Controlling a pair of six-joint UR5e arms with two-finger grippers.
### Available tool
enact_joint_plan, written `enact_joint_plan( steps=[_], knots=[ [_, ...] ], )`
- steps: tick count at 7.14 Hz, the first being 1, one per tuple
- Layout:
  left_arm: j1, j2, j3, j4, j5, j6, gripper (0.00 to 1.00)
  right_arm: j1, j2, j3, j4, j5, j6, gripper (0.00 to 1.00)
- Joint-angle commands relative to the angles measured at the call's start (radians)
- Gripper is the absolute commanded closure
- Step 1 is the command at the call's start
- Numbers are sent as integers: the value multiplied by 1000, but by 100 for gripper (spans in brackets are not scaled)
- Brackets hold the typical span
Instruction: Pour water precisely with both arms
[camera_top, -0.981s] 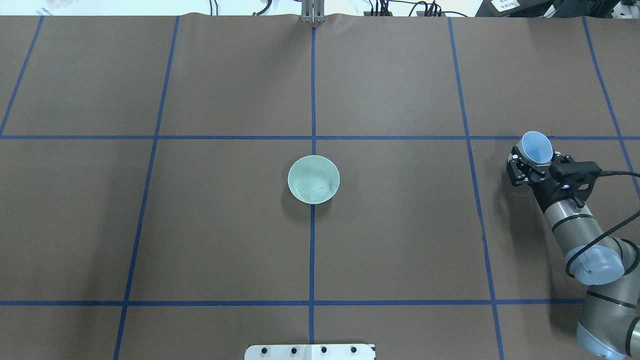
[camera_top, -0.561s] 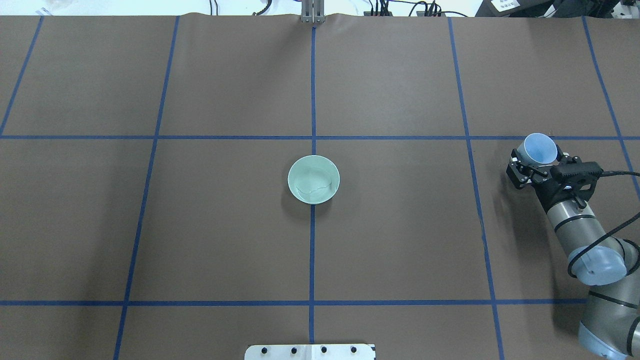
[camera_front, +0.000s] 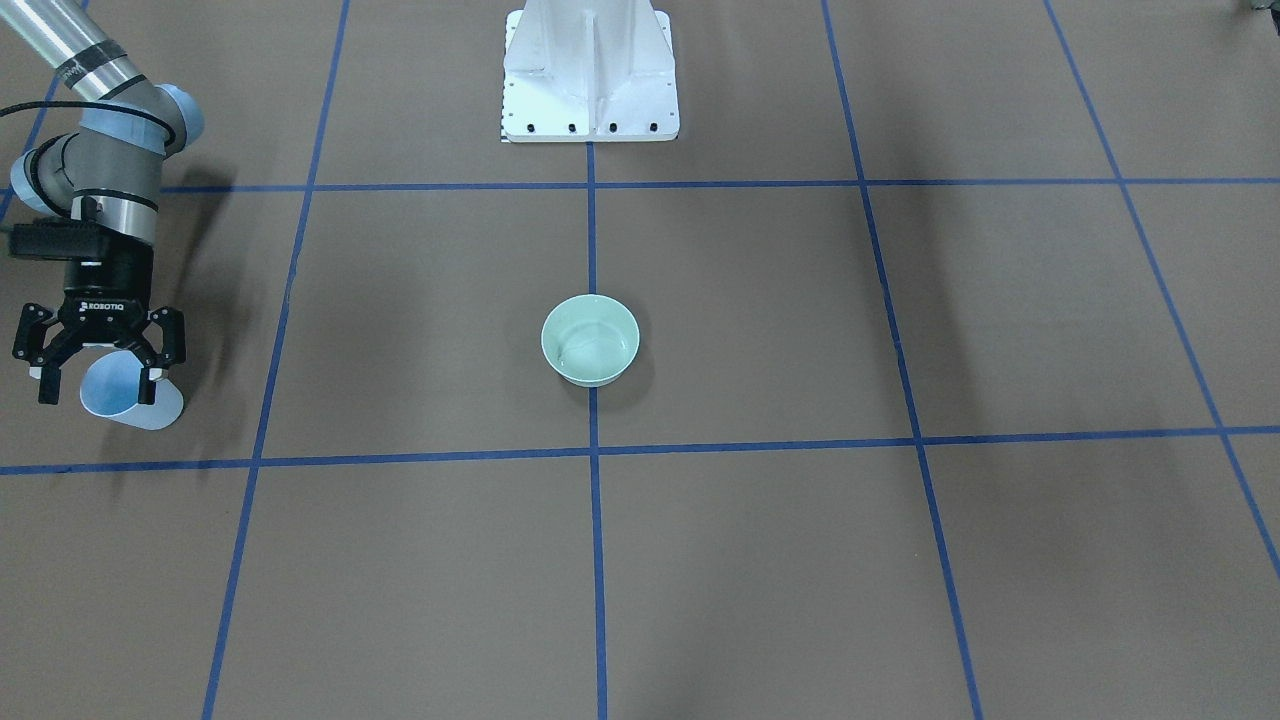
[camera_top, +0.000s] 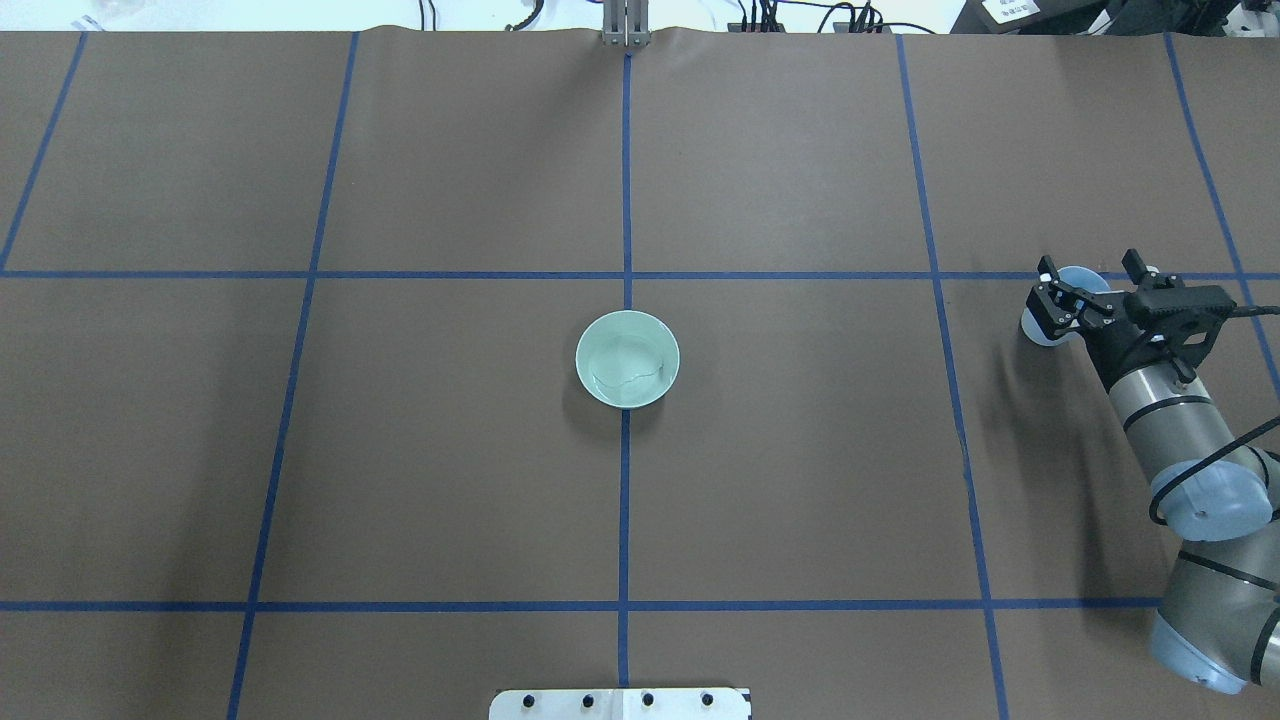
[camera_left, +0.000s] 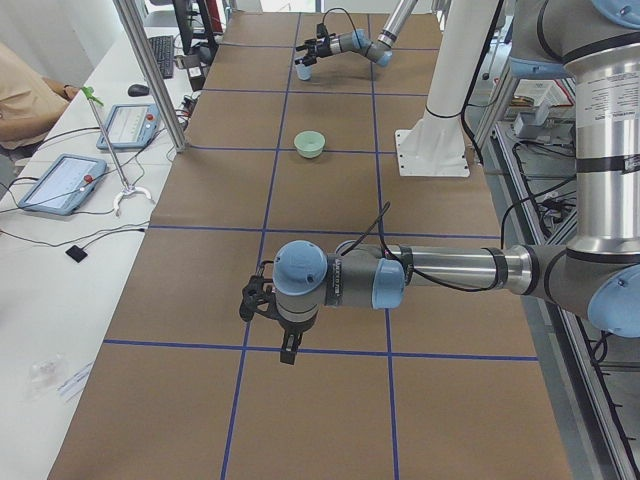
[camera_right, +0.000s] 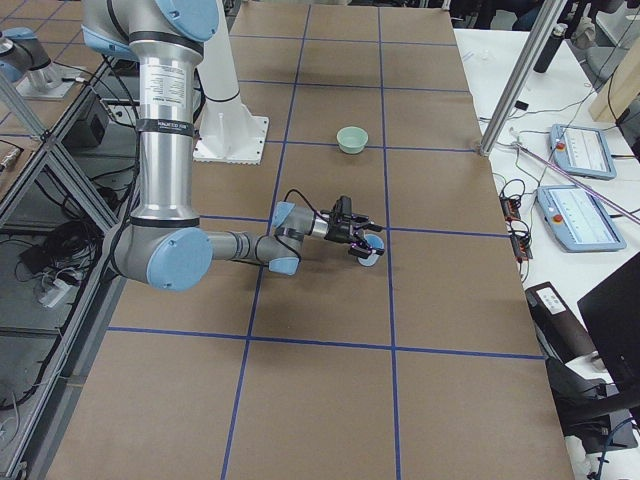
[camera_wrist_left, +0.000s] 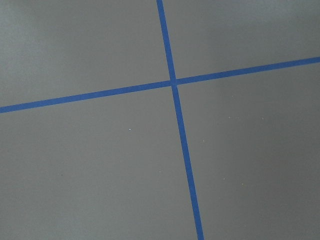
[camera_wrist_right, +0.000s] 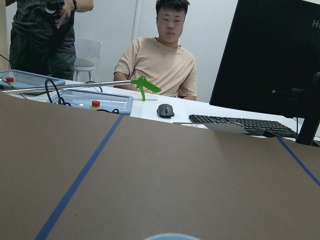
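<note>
A pale green bowl (camera_top: 627, 359) sits at the table's centre and holds the water (camera_top: 628, 368), seen as faint ripples and glints; it also shows in the front view (camera_front: 590, 340). A light blue cup (camera_front: 110, 395) stands upright on the table at the robot's right side. My right gripper (camera_front: 98, 388) is just above the cup with its fingers spread and a gap at one side. In the overhead view the right gripper (camera_top: 1088, 272) covers most of the cup (camera_top: 1038, 330). My left gripper (camera_left: 265, 320) shows only in the exterior left view, over bare table; it is open.
The white pedestal (camera_front: 590, 70) stands at the robot's edge of the table. Blue tape lines (camera_top: 626, 200) divide the brown mat. Beyond the far edge are two people (camera_wrist_right: 165, 60), tablets, a keyboard and a green-tipped rod (camera_wrist_right: 145, 85).
The right gripper has turned the tilted blue cup upright, lowered it to the table slightly farther right, and its fingers now stand wider above it. The bowl has not moved.
</note>
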Motion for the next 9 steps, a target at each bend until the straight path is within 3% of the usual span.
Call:
enact_joint_plan(
  steps=[1,4,6,9],
  knots=[
    [1,0,-3,0,0,-2,0,94,0,28,-1,112,-36,0],
    [6,-20,-12,5,0,-11,0,300,8,18,-24,517,-42,0],
    [9,-58,-18,3,-2,-12,0,410,9,16,-111,711,-118,0],
    [91,-150,-38,6,-49,-242,0,675,18,21,-307,1181,-224,0]
  ],
)
